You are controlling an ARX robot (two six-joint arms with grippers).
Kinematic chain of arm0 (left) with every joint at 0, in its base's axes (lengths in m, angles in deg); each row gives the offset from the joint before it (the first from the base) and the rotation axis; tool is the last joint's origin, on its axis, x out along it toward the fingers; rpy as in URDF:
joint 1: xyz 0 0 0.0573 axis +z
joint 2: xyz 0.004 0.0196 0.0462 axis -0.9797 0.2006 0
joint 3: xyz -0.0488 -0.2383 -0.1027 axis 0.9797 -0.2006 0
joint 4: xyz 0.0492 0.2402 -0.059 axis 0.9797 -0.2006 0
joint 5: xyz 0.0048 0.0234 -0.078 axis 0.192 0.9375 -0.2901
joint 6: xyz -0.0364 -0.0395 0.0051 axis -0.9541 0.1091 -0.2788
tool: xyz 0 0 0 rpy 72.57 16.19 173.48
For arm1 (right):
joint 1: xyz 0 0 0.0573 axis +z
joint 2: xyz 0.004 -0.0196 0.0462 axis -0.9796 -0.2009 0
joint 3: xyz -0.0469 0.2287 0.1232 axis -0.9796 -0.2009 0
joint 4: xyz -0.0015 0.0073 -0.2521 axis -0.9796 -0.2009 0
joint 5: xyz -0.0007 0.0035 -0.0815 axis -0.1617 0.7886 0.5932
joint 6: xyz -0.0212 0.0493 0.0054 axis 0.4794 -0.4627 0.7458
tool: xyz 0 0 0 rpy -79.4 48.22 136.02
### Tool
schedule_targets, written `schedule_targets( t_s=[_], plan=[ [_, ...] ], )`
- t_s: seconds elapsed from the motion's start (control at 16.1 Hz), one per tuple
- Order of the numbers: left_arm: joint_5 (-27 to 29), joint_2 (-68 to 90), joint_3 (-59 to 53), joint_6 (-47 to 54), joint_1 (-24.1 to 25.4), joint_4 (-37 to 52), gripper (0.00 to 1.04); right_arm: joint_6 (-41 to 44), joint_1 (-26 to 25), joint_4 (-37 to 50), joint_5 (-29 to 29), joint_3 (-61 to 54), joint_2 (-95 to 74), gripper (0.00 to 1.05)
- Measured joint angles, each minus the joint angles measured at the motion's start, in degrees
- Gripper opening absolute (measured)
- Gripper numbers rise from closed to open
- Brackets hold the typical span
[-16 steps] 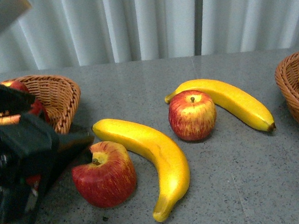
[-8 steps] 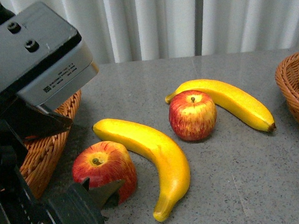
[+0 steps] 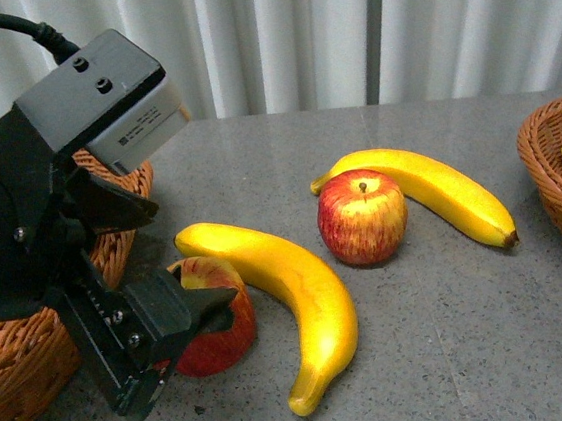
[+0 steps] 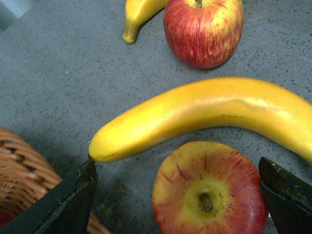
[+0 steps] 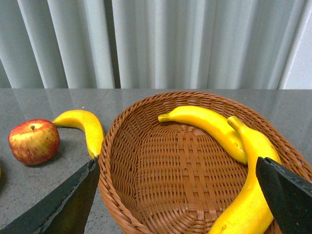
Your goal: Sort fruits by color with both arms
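A red apple with a yellow top [image 3: 224, 342] lies at the front left, touching a long yellow banana [image 3: 289, 290]. My left gripper [image 3: 191, 265] is open, with one finger on each side of this apple; in the left wrist view the apple [image 4: 209, 195] sits between the fingers [image 4: 68, 200], not gripped. A second apple [image 3: 362, 217] rests against a second banana [image 3: 440, 189] mid-table. My right gripper [image 5: 178, 200] is open and empty above the right basket [image 5: 146, 195], which holds two bananas [image 5: 204, 124]. It is out of the front view.
A wicker basket [image 3: 14, 349] stands at the left, partly behind my left arm; its rim also shows in the left wrist view [image 4: 24, 165]. The right basket [image 3: 560, 181] sits at the table's right edge. White curtains hang behind the grey table.
My left arm has swung away from the left basket and come over the near apple, with its fingers now on either side of it. The apple has tilted slightly. The other fruits have not moved.
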Motion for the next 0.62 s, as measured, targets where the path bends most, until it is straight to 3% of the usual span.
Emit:
schedule_targets(
  t_s=[0.43,0.5,0.62],
  plan=[
    [-1.1,6.9,3.0,0.4,-1.2,-0.8,0.98,0.0,0.0,0.0,0.0,0.0,0.0,0.98],
    [-1.1,7.0,3.0,0.4,-1.3,-0.7,0.93,0.0,0.0,0.0,0.0,0.0,0.0,0.98],
    [-1.0,7.0,3.0,0.1,-1.7,-0.3,0.66,0.0,0.0,0.0,0.0,0.0,0.0,0.98]
  ],
)
